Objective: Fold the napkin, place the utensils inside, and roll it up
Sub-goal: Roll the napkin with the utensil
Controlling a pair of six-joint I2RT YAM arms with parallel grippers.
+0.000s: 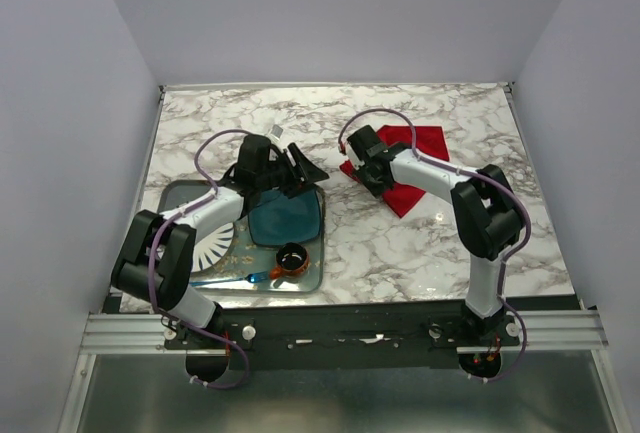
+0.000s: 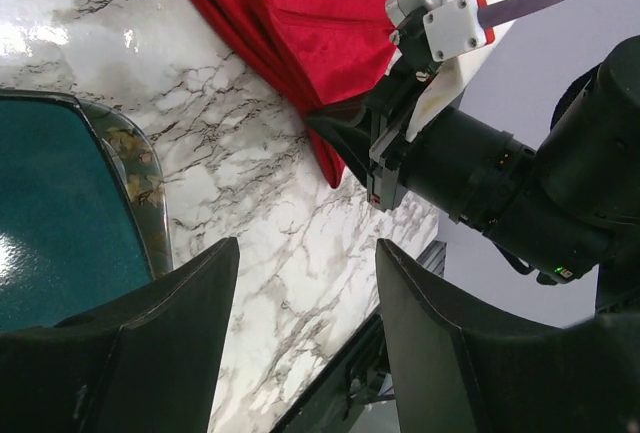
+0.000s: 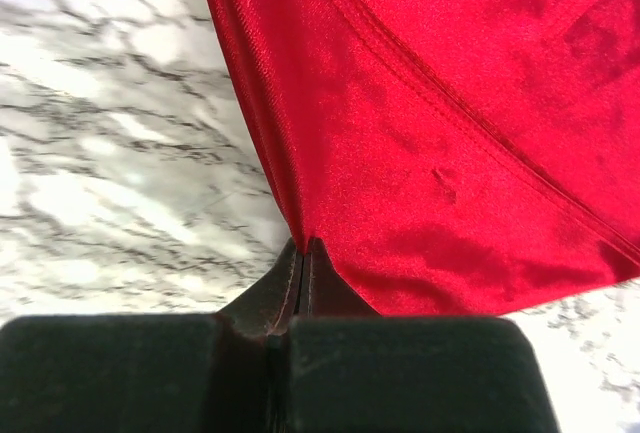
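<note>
The fold is in hand. The right gripper (image 3: 303,253), on an arm reaching forward and bent inward, pinches the near-left edge of the napkin (image 1: 425,139), which lies far right on the table. Next, I'd say, that edge must be carried across. The left gripper (image 1: 305,165) hovers over the tray's (image 1: 172,193) far rim, jaws spread and empty.

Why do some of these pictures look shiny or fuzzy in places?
Left wrist view: light glares off the marble table at upper left. Right wrist view: the marble looks blurred, the napkin sharp with a sheen. Top view: evenly lit, soft shadows.
</note>
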